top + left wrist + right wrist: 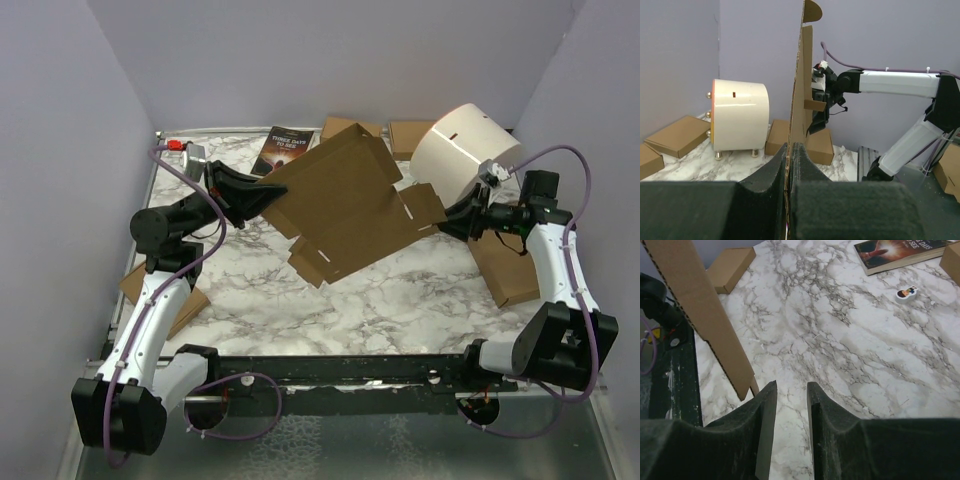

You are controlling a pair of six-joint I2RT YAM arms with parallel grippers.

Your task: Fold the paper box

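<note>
1 grip: L claw on paper box | R claw agape, box cropped

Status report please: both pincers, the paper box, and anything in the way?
Left pincer shut on the paper box edge, sheet raised, not folded. Right pincer open beside a flap, holding nothing. White drum close behind right arm.

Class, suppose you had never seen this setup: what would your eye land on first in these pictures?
The flat brown paper box hangs tilted in mid-air at the centre, above the marble table, with the left fingers clamped on its edge. The right fingers stand apart beside its other end, nothing between them. At the back right sits a big white drum.
</note>
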